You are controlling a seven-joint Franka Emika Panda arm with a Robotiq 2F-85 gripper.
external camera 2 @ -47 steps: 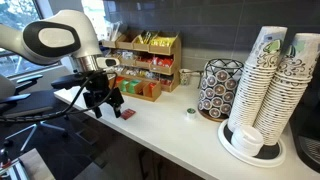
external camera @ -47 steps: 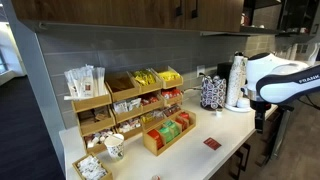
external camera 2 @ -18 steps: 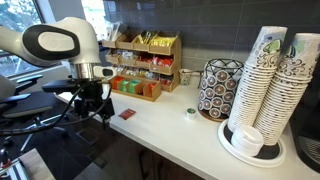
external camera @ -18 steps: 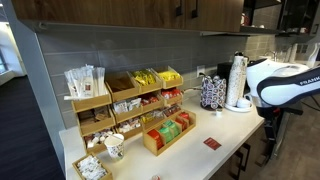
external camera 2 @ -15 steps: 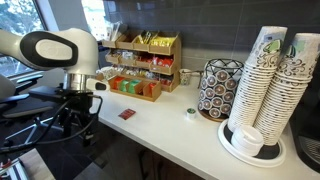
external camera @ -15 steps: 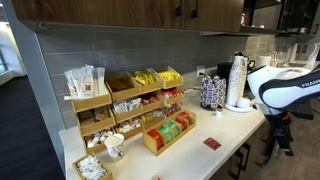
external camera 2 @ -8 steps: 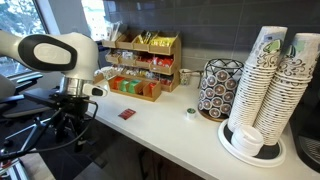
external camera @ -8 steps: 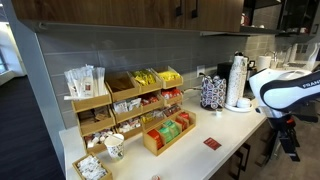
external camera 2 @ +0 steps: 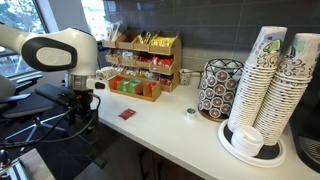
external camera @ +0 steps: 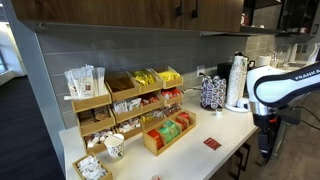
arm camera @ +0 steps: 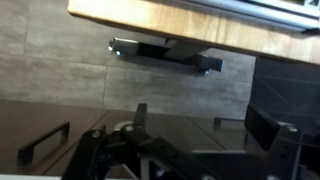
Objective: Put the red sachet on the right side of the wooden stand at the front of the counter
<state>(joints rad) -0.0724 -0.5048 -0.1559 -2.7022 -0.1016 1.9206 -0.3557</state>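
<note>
Red sachet (external camera: 211,143) lies flat on the counter (external camera: 235,128) near the front edge, at abt 4 o'clock from the wooden stand (external camera: 168,133) in an exterior view. In an exterior view taken from the far end, the sachet (external camera 2: 126,114) sits at abt 6 o'clock of the stand (external camera 2: 135,88), apart from it, w/ nothing touching it. My arm (external camera 2: 60,52) hangs off the counter's front. The gripper (external camera 2: 79,108) points down, at abt 9 o'clock of the sachet and well apart. Its jaws stand fully open, dark vs the bkgd. Wrist view gives only floor, a wood edge (arm camera: 190,22) and dark shapes. Nothing visible in its grip.
</note>
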